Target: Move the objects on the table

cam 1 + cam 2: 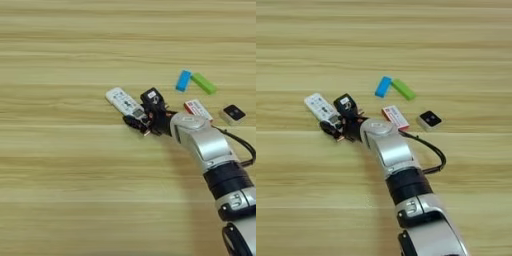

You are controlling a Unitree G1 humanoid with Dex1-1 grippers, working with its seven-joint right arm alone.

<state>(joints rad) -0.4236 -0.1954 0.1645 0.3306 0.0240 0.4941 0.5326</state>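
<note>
I am reaching my right arm (205,145) in from the near right, and my pincer (144,111) is sitting at the near end of the remote (121,102), one black finger on its far side and the other on its near side. The fingers look set around that end of the remote, though I cannot tell whether they are pressing on it or only bracketing it. The remote is lying flat on the table (60,190), angled from far left to near right, left of the other pieces. To the right of my wrist the packet (197,109) is lying flat, just beside my forearm; further right sits the black-topped square (233,114), and beyond them, on the far side, a blue block (183,80) and a green block (203,83) are lying near each other. As I judge it, the risk is in the hold being so far toward one end: the long remote could pivot or slip out if I lift or drag it. My forearm and its cable (431,150) are also passing close to the packet, so a sideways sweep could nudge it out of place.
</note>
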